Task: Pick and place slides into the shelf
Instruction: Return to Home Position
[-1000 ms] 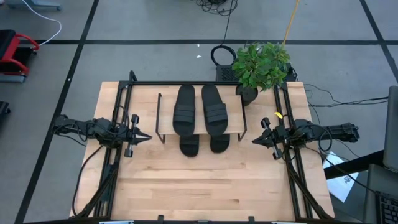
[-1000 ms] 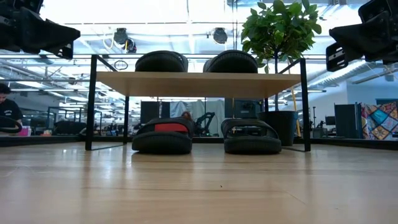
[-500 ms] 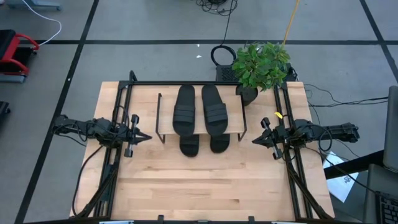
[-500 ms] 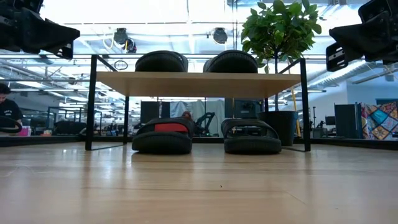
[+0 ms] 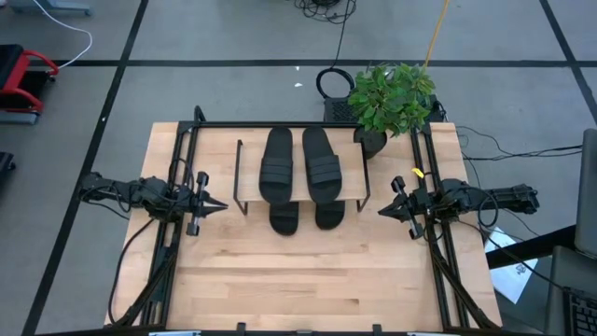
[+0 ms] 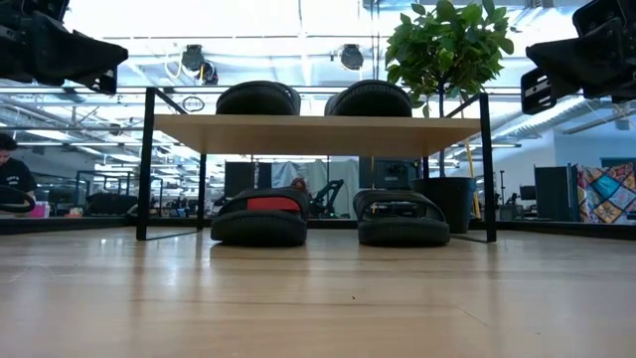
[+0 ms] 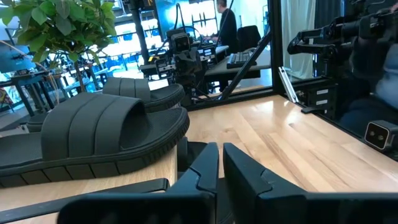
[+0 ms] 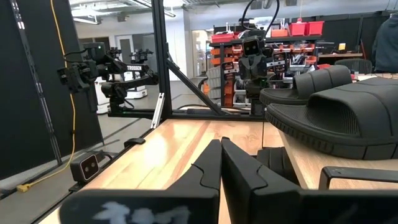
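Two black slides lie side by side, soles down, on the shelf's plank top. Two more slides rest on the table under the plank; their near ends poke out at the shelf's near edge. My left gripper hovers left of the shelf, shut and holding nothing; its wrist view shows its fingers closed. My right gripper hovers right of the shelf, shut too, fingers together.
A potted plant stands at the table's far right corner, close behind the shelf. Black frame rails run along both table sides. The near half of the wooden tabletop is bare. A person sits far off in the room.
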